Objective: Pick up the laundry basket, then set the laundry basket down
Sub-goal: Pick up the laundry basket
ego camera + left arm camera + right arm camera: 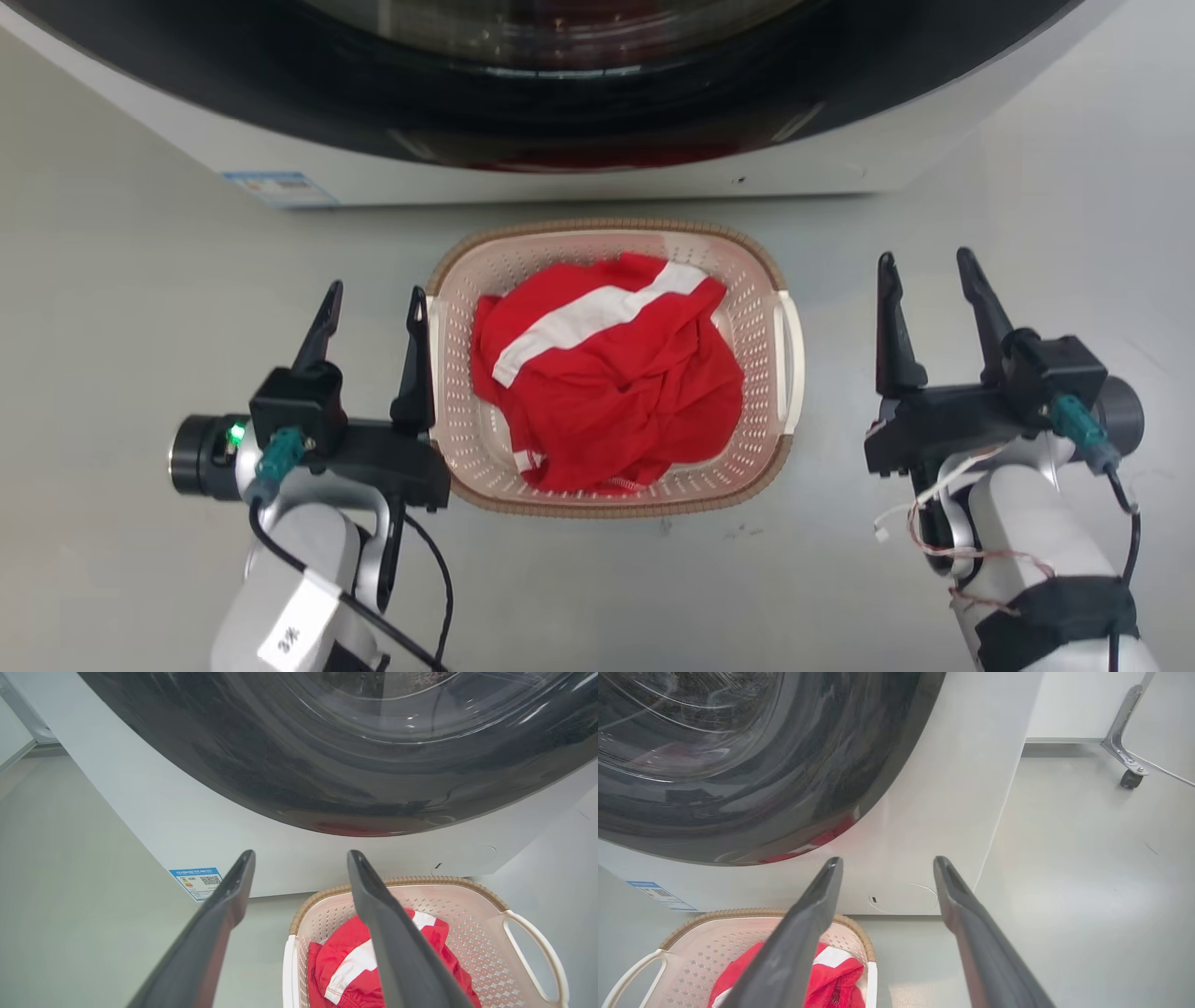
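Note:
The laundry basket [607,227] stands on the grey floor just before the washing machine, holding a red garment [607,373] with a white stripe. My left gripper [375,289] is open at the basket's left side, its inner finger over the left rim. In the left wrist view the left gripper [301,855] straddles the left handle [289,970] of the basket [420,880]. My right gripper [924,255] is open and stands apart, to the right of the right handle [794,359]. In the right wrist view the right gripper [888,860] shows one finger crossing the basket [738,913].
The white washing machine [560,177] with its dark round door rises right behind the basket, a blue label [280,187] at its lower left. A metal leg with a castor [1127,772] and a cable lie far right. Bare floor surrounds both arms.

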